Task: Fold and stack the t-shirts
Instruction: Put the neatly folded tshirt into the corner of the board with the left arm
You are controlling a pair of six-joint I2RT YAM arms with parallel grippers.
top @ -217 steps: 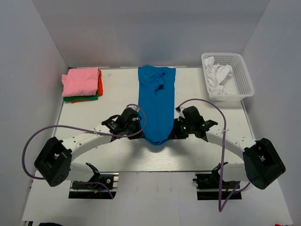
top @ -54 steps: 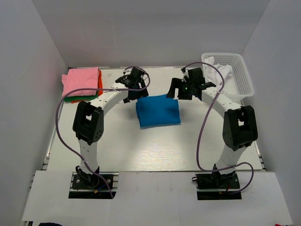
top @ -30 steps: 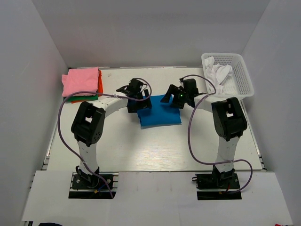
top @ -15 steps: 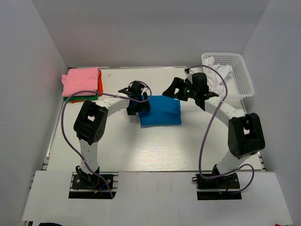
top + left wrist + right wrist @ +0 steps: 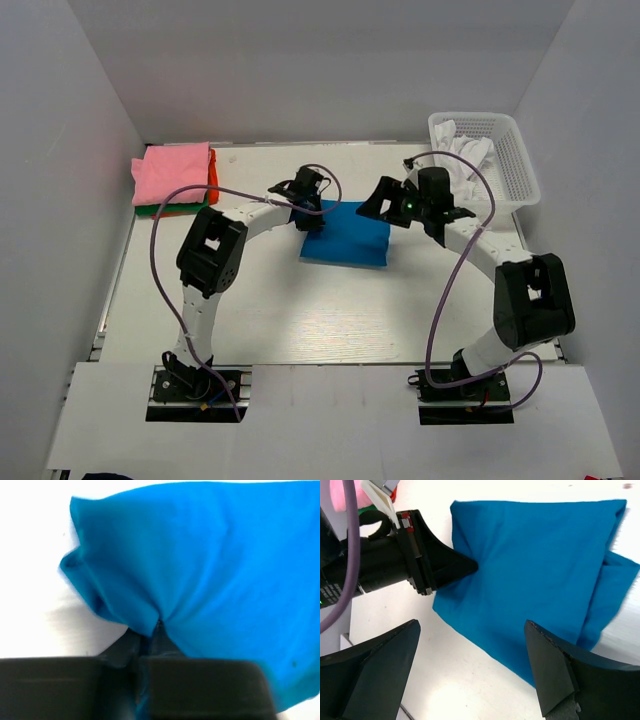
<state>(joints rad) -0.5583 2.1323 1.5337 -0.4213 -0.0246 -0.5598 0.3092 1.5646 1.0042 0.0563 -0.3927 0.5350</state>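
White walls close in the pale desk (image 5: 300, 320) on three sides as I watch the feeds. On my left wrist view the left gripper (image 5: 150, 635) has its jaws pinched nearly together on a bunched edge of the blue t-shirt (image 5: 215, 565). The cloth puckers into creases right where the tips meet. From above, that pinch sits at the shirt's far-left corner.

The right gripper (image 5: 471, 625) hangs with its jaws spread wide and holds nothing. Its two black fingers (image 5: 380, 680) frame the blue cloth in the wrist view, and I cannot tell whether the tips touch it. From above it is at the shirt's far-right corner, facing the left gripper across the fold.

The blue t-shirt lies folded into a compact, slightly skewed rectangle around the middle of the desk, somewhat nearer the far edge than the near one. On the right wrist view a loose layer sticks out past the main fold.

At the far-left corner of the desk sits a stack of folded shirts. The pink t-shirt (image 5: 172, 172) is on top, the orange t-shirt (image 5: 213, 178) shows at its right edge, and the green t-shirt (image 5: 165, 211) peeks out on the near side. At the far-right corner stands the white mesh basket (image 5: 515, 165) with crumpled white t-shirts (image 5: 462, 160) inside.
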